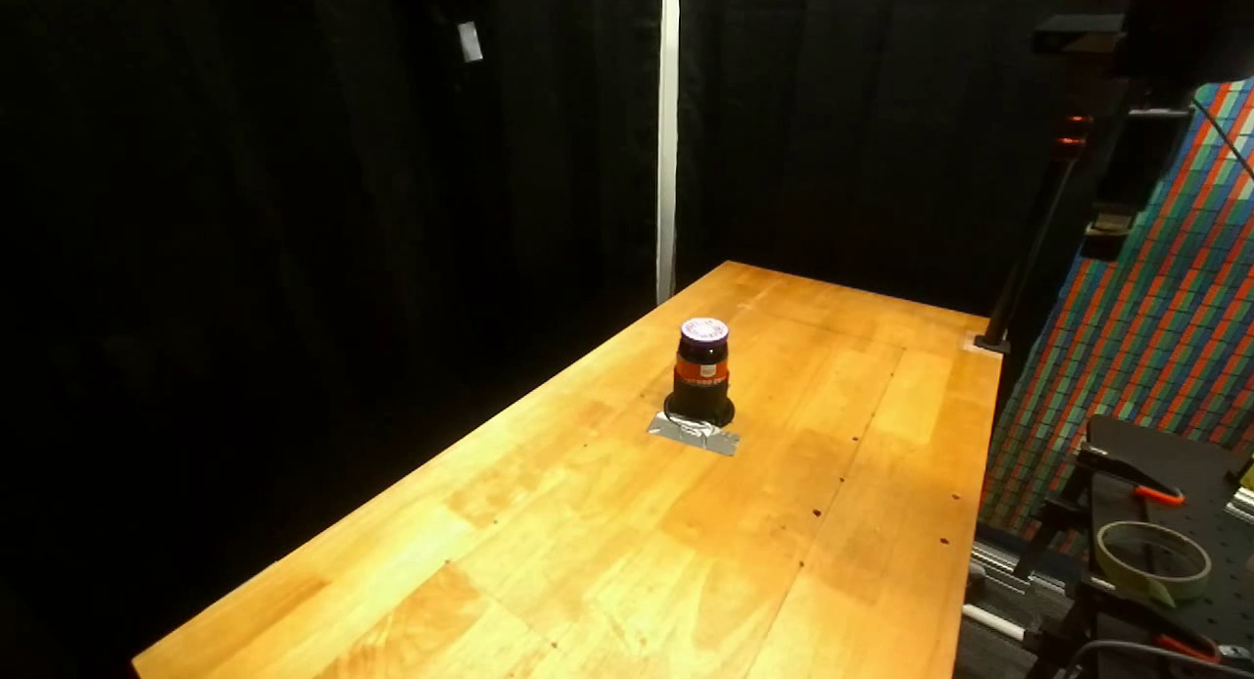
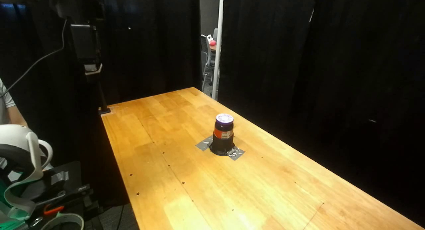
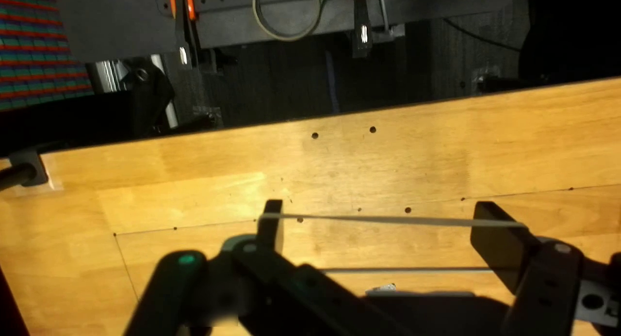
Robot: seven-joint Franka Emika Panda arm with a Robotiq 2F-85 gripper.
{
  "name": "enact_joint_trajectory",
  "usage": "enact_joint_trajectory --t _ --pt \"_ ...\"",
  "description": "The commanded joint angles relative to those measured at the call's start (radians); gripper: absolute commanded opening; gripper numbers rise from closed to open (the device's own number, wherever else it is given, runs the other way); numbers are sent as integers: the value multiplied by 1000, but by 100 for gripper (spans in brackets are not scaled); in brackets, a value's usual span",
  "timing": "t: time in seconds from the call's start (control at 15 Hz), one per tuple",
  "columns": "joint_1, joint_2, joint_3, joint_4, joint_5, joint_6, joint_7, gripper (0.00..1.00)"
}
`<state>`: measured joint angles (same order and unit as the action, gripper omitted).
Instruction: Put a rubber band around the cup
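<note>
Claw spread wide, a rubber band looped taut around its fingers, had best centre over the cup, upright nearer the table's long edge beside the black curtain, and lower the band level past the cup's top before narrowing.

In the wrist view, the two black, blocky fingers have squared ends and flat faces. Black angular links run back from them, with round pale-grey screw heads set at the joints. A rounded black knuckle carries a small green spot. Toward the view's right edge, a light-grey plate has a dark round hole and a cut-off dark marking.
</note>
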<state>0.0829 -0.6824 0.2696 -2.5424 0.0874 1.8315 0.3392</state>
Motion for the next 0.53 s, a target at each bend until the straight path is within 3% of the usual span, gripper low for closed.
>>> enact_joint_trajectory --t 0.0,0.33,0.4,0.47 --pt "-34 244 49 140 -46 135 -14 100" --pt "-80 548 98 319 -198 330 21 100" --pt "-86 613 97 364 -225 355 24 100" --pt "-42 678 49 414 -260 369 36 100"
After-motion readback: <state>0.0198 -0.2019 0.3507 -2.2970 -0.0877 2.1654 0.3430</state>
